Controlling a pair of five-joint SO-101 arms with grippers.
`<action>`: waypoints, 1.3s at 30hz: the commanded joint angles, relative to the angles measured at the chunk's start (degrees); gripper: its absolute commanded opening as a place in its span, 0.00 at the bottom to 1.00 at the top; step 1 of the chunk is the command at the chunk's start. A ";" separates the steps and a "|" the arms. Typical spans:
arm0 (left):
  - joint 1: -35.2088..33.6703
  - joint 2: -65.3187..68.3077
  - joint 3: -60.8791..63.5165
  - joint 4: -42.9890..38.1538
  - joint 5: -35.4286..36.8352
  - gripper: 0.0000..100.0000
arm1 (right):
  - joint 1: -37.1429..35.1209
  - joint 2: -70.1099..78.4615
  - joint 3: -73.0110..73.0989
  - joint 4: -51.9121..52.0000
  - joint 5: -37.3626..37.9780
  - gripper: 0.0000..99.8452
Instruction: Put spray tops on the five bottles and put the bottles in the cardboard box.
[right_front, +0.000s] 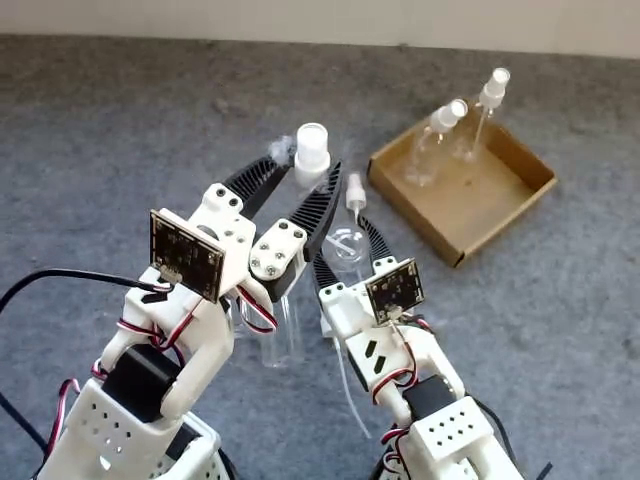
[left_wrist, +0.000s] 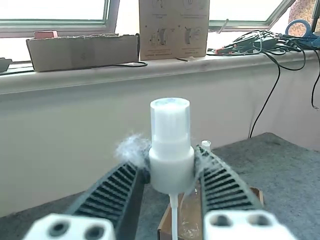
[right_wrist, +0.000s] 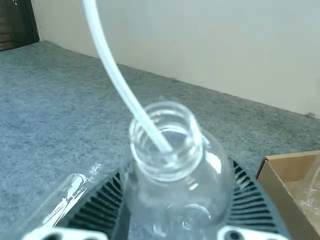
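Seen from the high view, the left gripper (right_front: 305, 165) pinches a white spray top (right_front: 312, 148) above the grey carpeted table (right_front: 120, 130), while the right gripper (right_front: 349, 258) is clamped around an upright clear bottle (right_front: 345, 240) just beside it. To the right, close beside both grippers, the cardboard box (right_front: 485, 210) holds two capped bottles (right_front: 432, 150). More clear bottles (right_front: 285, 335) lie beneath the left arm. In the left wrist view, the left gripper (left_wrist: 170, 161) has both black ribbed fingers (left_wrist: 117, 187) pressed against the base of the spray top (left_wrist: 170, 130), whose thin tube (left_wrist: 173, 215) hangs straight down, with a corner of the cardboard box (left_wrist: 164, 226) on the table beyond it. In the right wrist view, the right gripper (right_wrist: 172, 200) is closed on the bottle (right_wrist: 172, 145), and the tube (right_wrist: 112, 65) slants down into its open neck. A loose bottle (right_wrist: 65, 197) lies on the carpet beside the gripper, and the cardboard box (right_wrist: 287, 172) sits near the other side.
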 joint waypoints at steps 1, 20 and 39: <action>1.10 0.22 -0.22 -0.62 0.70 0.03 | -0.22 -0.75 9.80 0.13 -0.09 0.19; 1.01 1.01 -0.04 -5.89 -7.65 0.02 | -0.22 -0.75 9.80 0.13 -0.09 0.19; -0.22 12.53 -0.66 -13.89 -7.82 0.02 | -0.22 -0.57 9.80 0.13 -0.09 0.19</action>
